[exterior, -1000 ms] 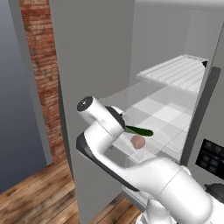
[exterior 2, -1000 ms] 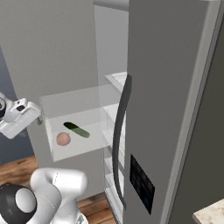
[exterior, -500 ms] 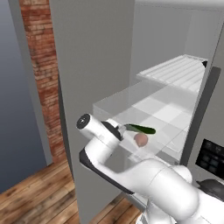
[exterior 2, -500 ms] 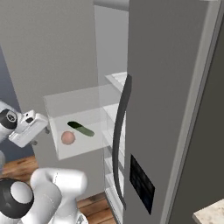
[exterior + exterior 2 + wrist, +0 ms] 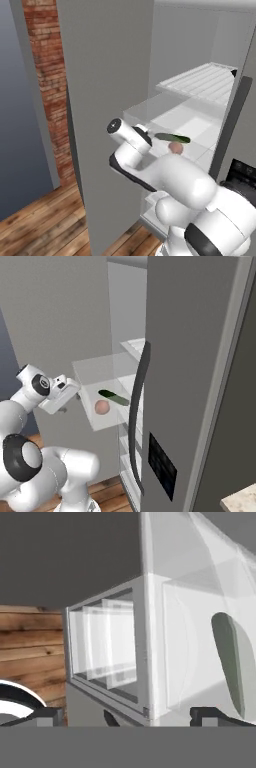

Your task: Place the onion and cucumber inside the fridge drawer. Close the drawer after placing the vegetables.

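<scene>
Fridge (image 5: 200, 356), grey, door swung open; white ribbed shelves (image 5: 200, 82) inside at the far right.

Fridge drawer (image 5: 92, 373), clear plastic, pulled out toward the robot and not yet shut. Its near front corner fills the hand view.

Arm (image 5: 175, 180) bent low in front of the drawer. Over the last second the wrist has moved in along with the drawer front; it was farther left before.

Hand (image 5: 72, 398): just beside the drawer's near left face, touching or not I cannot tell. The 2 fingertips (image 5: 210, 716) stand wide apart, as far open as they go, nothing held between them.

Cucumber (image 5: 114, 397): lying flat inside the drawer, toward the far side.

Onion (image 5: 102, 407): also inside the drawer, just beside the cucumber on the near side. Both have moved toward the fridge with the drawer in the last second.

Reading: both vegetables are in, so placing looks done. The arm's move in with the drawer front suggests the closing push is the step in hand. The push must go straight in along the drawer's travel; an off-centre shove at the corner could skew it.
</scene>
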### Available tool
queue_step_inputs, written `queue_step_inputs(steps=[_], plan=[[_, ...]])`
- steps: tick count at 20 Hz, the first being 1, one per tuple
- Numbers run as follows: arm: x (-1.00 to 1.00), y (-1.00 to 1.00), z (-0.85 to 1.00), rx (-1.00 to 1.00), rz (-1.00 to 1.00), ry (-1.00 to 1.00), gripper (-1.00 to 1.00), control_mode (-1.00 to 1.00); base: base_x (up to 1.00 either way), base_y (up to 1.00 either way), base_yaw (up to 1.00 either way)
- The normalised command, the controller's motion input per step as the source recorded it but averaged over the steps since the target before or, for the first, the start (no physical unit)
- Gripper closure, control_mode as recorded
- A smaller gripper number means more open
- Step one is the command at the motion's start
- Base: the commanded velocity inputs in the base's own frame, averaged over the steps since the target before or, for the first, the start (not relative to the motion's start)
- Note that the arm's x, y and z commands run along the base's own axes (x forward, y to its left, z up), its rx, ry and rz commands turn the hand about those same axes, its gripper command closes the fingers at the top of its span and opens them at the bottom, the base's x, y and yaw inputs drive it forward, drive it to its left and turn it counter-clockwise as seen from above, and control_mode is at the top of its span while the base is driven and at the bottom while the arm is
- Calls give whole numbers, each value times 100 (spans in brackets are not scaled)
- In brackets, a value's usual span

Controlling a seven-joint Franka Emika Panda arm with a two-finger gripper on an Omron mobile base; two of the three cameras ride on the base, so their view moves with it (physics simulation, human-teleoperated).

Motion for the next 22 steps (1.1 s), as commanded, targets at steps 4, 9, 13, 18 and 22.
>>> queue_step_inputs(steps=[4, 9, 13, 18, 22], plan=[[31, -83, -1, 0, 0, -9, -100, -100, 0, 0, 0], [22, -76, 0, 0, 0, -5, -100, -100, 0, 0, 0], [31, -77, 0, 4, 0, -6, -100, -100, 0, 0, 0], [45, -46, 4, 4, 0, -5, -100, -100, 0, 0, 0], [40, -49, 5, 3, 0, -6, -100, -100, 0, 0, 0]])
